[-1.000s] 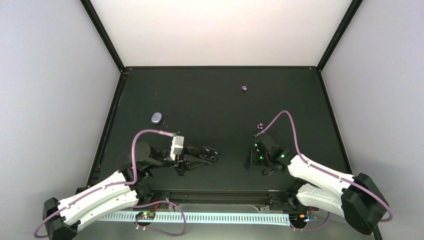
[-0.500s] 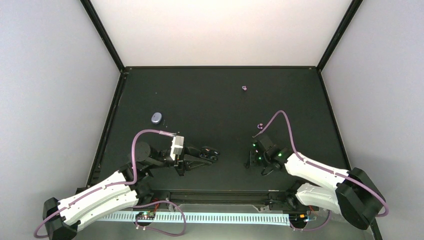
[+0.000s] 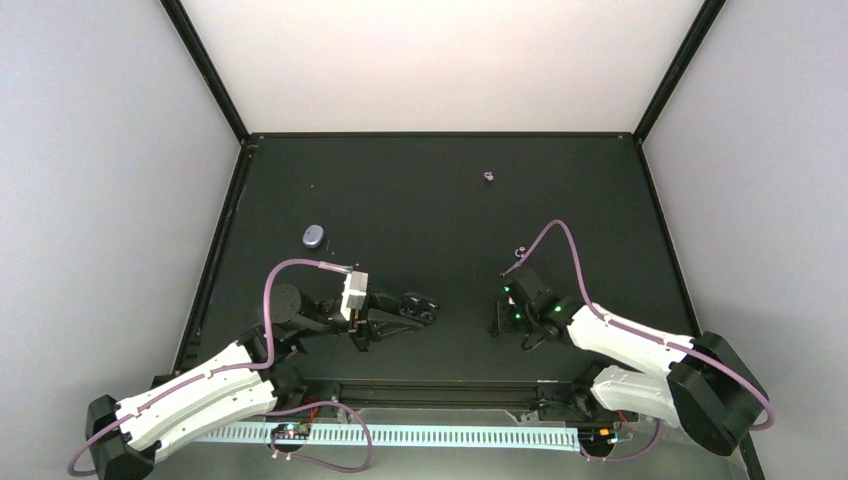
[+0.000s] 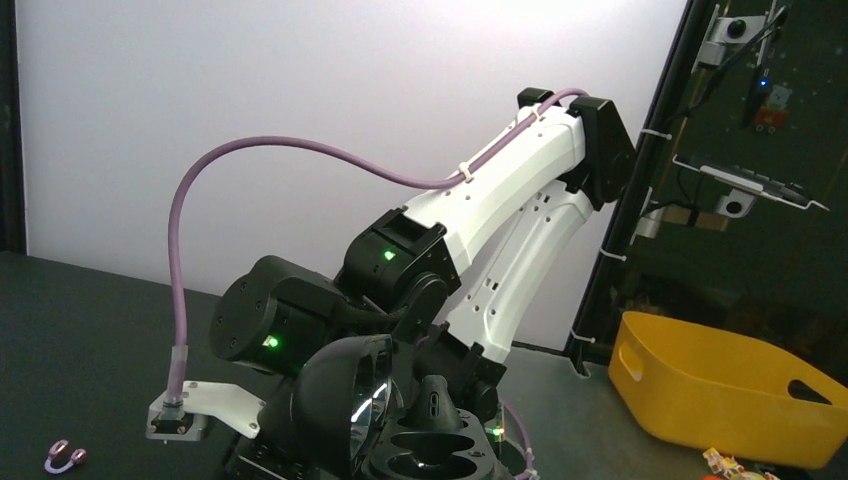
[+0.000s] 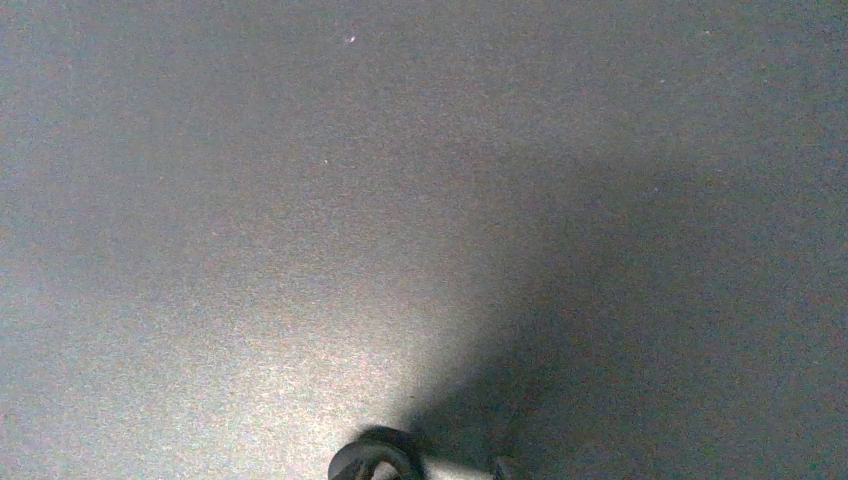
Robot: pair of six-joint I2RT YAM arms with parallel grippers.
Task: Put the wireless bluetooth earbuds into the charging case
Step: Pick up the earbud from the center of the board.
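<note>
- Top external view: my right arm [image 3: 630, 345] has swung its elbow inward over the last second. The purple cable [image 3: 556, 226] leans left with it, while the right gripper [image 3: 497, 322] barely shifts above the near part of the table [image 3: 400, 190].
- No view shows my right gripper's fingers plainly, so I cannot tell how wide they stand, and I see nothing held there.
- Right wrist view offers only bare dark tabletop and a shadow, with no earbud or case under the tool.
- My left gripper [image 3: 422, 303] lies low and points right, its jaws holding the open black charging case. It has not moved.
- A pale purple oval object sits at the left of the table, beyond my left arm, exactly where it was a second ago.
- The far earbud [image 3: 488, 177] rests alone toward the back of the table, well apart from both tools and undisturbed.
- A second purple piece [image 3: 519, 250], which I take for the other earbud, lies just beyond my right wrist, near where the cable comes down.
- Left wrist view shows that piece [image 4: 62, 455] flat on the table, near the white cable bracket [image 4: 190, 412].
- By my reading, the only change is my right arm repositioning. The case is in my left gripper, already open, and both earbuds remain outside it.
- The near piece looks the likelier first pick for my right tool. It is tiny and glossy, so I judge it could slip or skid away under a careless pinch.
</note>
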